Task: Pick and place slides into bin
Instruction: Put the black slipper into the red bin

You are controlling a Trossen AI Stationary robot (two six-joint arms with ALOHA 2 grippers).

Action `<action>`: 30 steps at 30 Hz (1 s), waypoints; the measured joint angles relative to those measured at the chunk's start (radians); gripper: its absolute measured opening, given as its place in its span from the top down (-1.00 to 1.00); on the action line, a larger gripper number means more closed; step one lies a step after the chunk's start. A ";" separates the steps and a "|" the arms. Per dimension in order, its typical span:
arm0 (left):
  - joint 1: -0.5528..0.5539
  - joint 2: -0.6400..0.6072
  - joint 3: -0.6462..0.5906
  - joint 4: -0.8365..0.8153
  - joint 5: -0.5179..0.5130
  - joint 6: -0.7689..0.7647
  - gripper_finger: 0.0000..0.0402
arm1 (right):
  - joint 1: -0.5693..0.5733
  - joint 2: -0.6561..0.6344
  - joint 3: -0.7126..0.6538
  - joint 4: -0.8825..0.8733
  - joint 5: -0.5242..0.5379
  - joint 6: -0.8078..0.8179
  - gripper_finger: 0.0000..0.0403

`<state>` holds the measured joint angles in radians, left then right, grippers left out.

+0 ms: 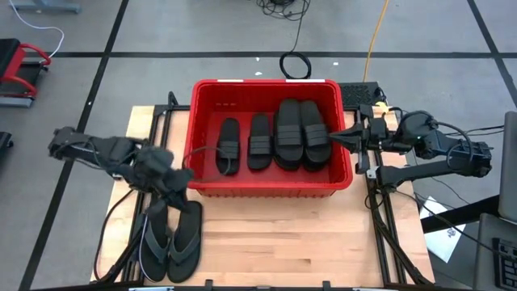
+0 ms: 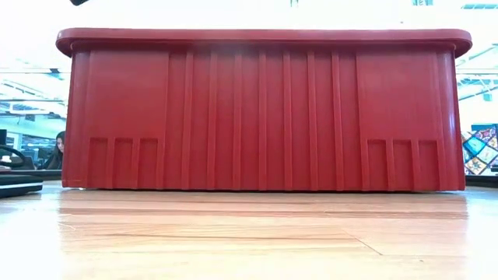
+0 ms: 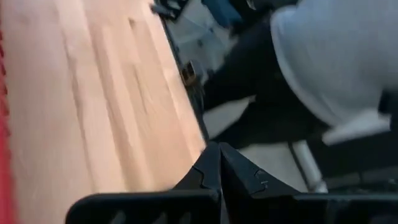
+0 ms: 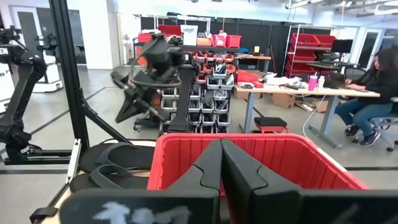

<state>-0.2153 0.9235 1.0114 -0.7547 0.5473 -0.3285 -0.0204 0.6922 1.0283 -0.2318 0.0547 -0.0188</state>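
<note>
The red bin stands at the middle of the wooden table, and its near wall fills the low view. Several black slides lie flat, side by side, on its floor. Two black thong-strap slides lie side by side on the table near the front left, also seen as flip-flops in the right wrist view. My left gripper is shut and holds nothing, above the table at the bin's near left corner, its fingers together. My right gripper is shut and holds nothing, over the bin's right rim, pointing across the bin.
Black frame rails run along both table sides. A coiled black cable lies on the floor behind the bin. A person sits at a desk across the room; another person is close by the table's edge. Bare wood lies in front of the bin.
</note>
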 joint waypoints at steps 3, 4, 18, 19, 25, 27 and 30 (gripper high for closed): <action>-0.122 -0.003 -0.048 0.140 -0.172 -0.149 1.00 | 0.000 -0.007 0.000 -0.001 -0.003 -0.025 1.00; -0.157 0.001 -0.061 0.173 -0.216 -0.181 1.00 | 0.000 -0.009 0.000 -0.002 -0.003 -0.026 1.00; -0.424 0.153 -0.232 0.177 -0.198 -0.726 0.76 | 0.000 -0.060 0.000 -0.097 -0.004 -0.055 1.00; -0.432 0.155 -0.234 0.181 -0.187 -0.742 0.70 | 0.000 -0.063 0.000 -0.101 -0.004 -0.057 1.00; -0.458 0.155 -0.238 0.258 -0.197 -0.808 0.32 | 0.000 -0.066 0.000 -0.105 -0.004 -0.054 1.00; -0.458 0.163 -0.238 0.294 -0.210 -0.796 0.20 | 0.000 -0.066 0.000 -0.108 -0.004 -0.046 1.00; -0.459 0.185 -0.238 0.307 -0.227 -0.806 0.03 | 0.000 -0.066 0.000 -0.113 -0.005 -0.022 1.00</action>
<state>-0.6741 1.1084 0.7738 -0.4480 0.3205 -1.1347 -0.0204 0.6266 1.0283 -0.3447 0.0502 -0.0406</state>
